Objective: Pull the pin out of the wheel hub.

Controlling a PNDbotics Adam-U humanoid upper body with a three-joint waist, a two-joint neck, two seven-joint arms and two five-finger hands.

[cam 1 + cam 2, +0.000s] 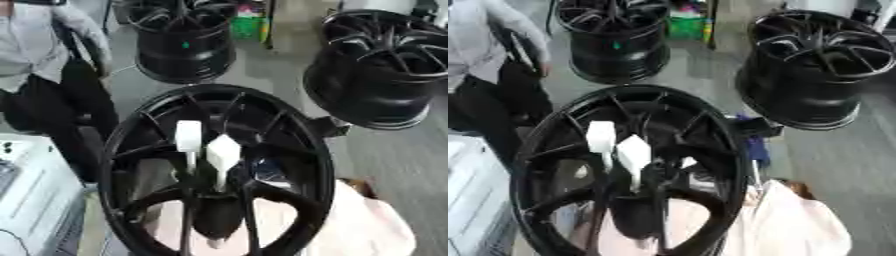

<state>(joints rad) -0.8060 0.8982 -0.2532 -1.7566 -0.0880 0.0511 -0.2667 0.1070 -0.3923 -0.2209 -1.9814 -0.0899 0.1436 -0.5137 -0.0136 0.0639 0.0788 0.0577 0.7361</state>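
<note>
Pins, two white blocky plastic ones [190,135] [222,152], stand side by side in our black spoked wheel hub [131,135], near its centre. Neither hand shows, so we cannot tell their state. Reaching blind, we risk snagging a spoke.

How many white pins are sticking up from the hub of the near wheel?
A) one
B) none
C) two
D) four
C: two white pins, one on the left and one on the right, stand side by side over the centre of the near wheel hub. No robot hand shows in either view.
</note>
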